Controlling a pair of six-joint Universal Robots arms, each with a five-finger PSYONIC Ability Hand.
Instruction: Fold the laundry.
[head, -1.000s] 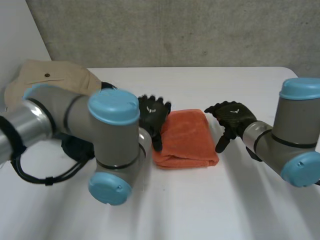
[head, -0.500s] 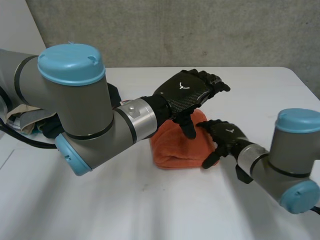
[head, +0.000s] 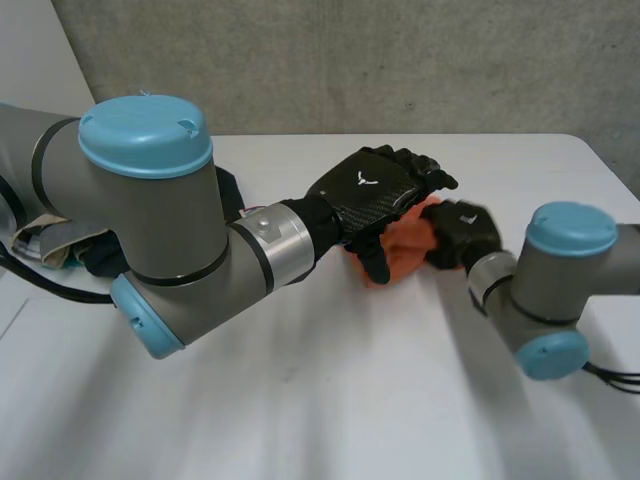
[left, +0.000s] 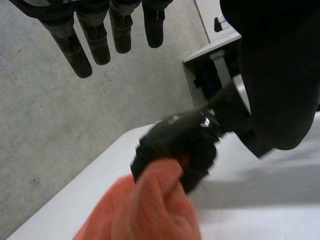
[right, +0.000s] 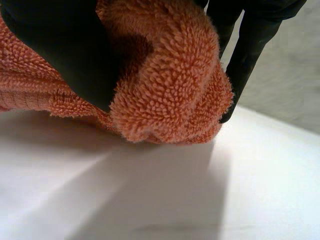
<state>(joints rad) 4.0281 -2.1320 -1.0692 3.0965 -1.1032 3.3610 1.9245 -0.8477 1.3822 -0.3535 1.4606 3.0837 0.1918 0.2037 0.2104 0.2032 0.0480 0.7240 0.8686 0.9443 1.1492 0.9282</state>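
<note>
The orange towel (head: 408, 248) is bunched up at the table's middle, partly hidden under my left hand (head: 365, 190). That hand hovers over it, fingers straight and apart, touching nothing as far as I can see. My right hand (head: 462, 238) clutches the towel's right side. In the right wrist view its thumb (right: 60, 45) and fingers (right: 250, 45) pinch a thick fold of the towel (right: 170, 90), lifted just off the table. From the left wrist view, my left hand's fingers (left: 75, 45) hang above my right hand (left: 175, 145), which grips the towel (left: 145, 210).
A heap of other laundry, beige (head: 45, 240) and dark (head: 100, 258), lies at the table's far left behind my left arm. The white table (head: 330, 400) ends at a grey wall at the back. A white cabinet (left: 215, 55) stands past the table.
My right hand has curled shut on the towel's right side and pulled it up into a bunch. My left hand has risen from beside the towel to hover over it.
</note>
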